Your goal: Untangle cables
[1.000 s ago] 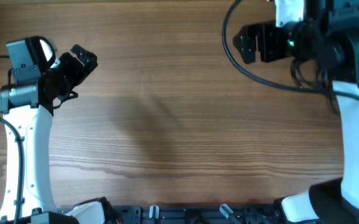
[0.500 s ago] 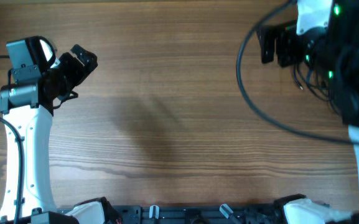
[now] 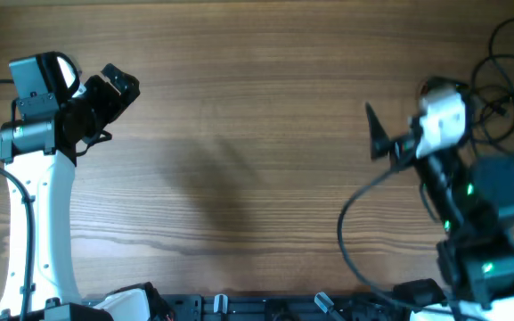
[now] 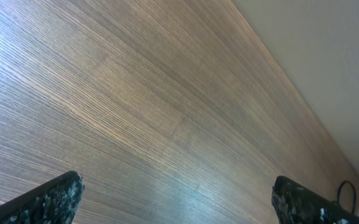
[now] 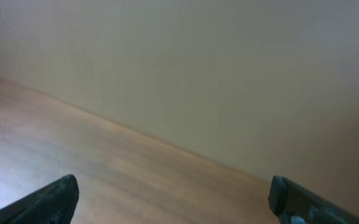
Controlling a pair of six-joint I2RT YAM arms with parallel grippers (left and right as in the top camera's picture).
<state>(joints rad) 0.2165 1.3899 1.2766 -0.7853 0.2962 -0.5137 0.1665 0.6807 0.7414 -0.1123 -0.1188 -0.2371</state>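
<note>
wooden table [image 3: 257, 134] carries loose cables [image 3: 504, 89] near its right edge; left gripper [image 3: 118, 85] and right gripper [image 5: 173, 202] both gape wide, holding nothing.

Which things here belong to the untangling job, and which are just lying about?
Job: cables, far right; left gripper and right gripper, both open, empty.
Just there: wooden table; thick cable wired to the right arm.

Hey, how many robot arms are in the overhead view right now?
2. The left arm stands along the left edge of the table; the right arm is at the right edge. None seems hidden.
</note>
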